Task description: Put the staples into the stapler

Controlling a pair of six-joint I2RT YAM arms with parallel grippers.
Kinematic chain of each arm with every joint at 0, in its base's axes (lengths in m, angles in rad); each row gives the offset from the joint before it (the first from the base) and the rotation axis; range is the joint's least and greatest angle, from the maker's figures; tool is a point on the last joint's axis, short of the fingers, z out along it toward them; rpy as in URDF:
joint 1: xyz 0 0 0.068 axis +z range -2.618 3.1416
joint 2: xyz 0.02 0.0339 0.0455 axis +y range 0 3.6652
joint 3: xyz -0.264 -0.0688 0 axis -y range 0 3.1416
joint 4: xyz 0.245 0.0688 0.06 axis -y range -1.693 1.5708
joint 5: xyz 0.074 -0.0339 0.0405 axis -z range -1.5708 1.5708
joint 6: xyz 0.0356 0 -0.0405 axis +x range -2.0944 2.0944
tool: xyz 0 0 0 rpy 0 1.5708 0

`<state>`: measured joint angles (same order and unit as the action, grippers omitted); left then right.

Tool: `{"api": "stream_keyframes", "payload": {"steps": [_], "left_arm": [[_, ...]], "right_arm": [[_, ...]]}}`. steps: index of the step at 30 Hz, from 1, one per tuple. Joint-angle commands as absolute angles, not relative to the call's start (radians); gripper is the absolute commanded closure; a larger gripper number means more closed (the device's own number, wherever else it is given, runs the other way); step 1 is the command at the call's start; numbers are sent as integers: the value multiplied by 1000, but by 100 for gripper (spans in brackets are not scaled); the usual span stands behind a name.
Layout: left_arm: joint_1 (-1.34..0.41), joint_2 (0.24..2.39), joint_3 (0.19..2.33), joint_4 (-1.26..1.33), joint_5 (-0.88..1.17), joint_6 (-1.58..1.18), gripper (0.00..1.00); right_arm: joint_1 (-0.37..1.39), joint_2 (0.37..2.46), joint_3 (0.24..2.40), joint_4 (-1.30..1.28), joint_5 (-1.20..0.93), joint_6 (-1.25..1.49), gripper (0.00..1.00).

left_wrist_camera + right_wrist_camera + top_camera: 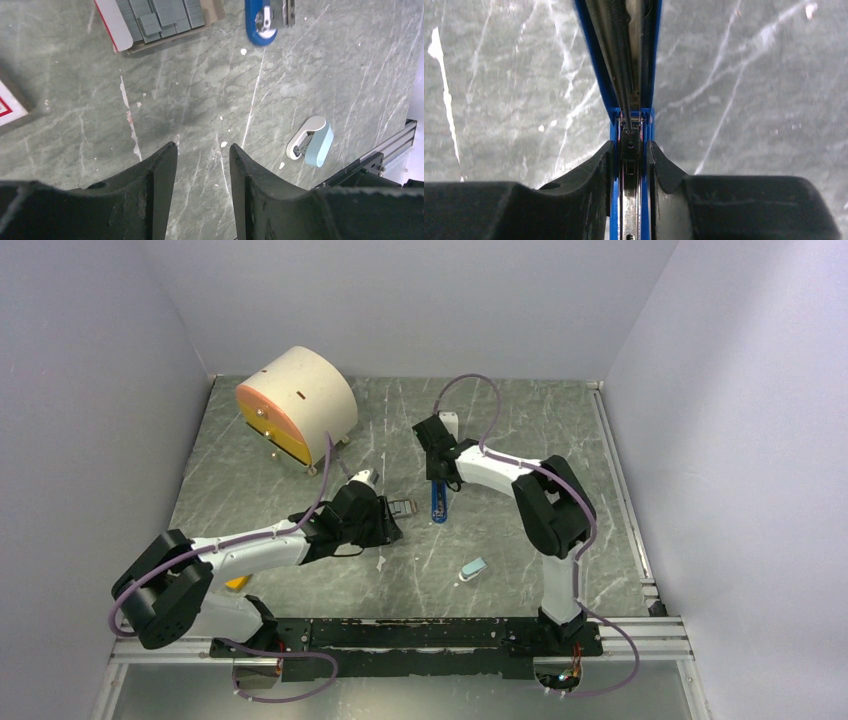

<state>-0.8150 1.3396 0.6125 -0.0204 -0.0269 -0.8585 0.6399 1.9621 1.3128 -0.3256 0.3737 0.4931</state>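
The staples (165,15) are dark-grey strips lying in an open red-and-white box tray (112,22) at the top of the left wrist view. In the top view they (401,507) lie just right of my left gripper (385,518). My left gripper (202,147) is open and empty, above bare table short of the tray. The blue stapler (438,502) lies on the table with its top opened; its blue end also shows in the left wrist view (264,22). My right gripper (630,146) is shut on the stapler's blue body (614,105), its metal channel between the jaws.
A cream drum with an orange face (295,415) stands at the back left. A light-blue and white oblong piece (472,568) lies near the front, also in the left wrist view (312,141). A red-and-white box part (7,102) lies left. A rail (450,630) runs along the front.
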Motion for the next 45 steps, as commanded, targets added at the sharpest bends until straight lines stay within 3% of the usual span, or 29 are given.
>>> {"api": "stream_keyframes", "payload": {"steps": [1, 7, 14, 18, 32, 36, 39, 45], "left_arm": [[-811, 1308, 629, -65, -86, -867, 52], [-810, 1308, 635, -68, -79, -876, 50], [-810, 1311, 637, -55, -69, -882, 48], [-811, 1282, 622, -44, -69, -879, 45], [-809, 1127, 526, 114, -50, -767, 3], [-810, 1131, 516, 171, -18, -728, 3], [-810, 1150, 524, 212, -9, -724, 9], [-810, 1218, 522, 300, 60, -753, 12]], "right_arm": [[593, 2035, 1408, -261, 305, 379, 73], [583, 2042, 1432, -272, 298, 372, 69], [581, 1947, 1415, -316, 276, 406, 41], [578, 1865, 1403, -368, 278, 424, 35], [586, 1384, 982, -680, 341, 637, 24], [622, 1282, 868, -723, 296, 754, 22], [642, 1244, 826, -779, 279, 869, 22], [663, 1153, 739, -777, 205, 1147, 21]]}}
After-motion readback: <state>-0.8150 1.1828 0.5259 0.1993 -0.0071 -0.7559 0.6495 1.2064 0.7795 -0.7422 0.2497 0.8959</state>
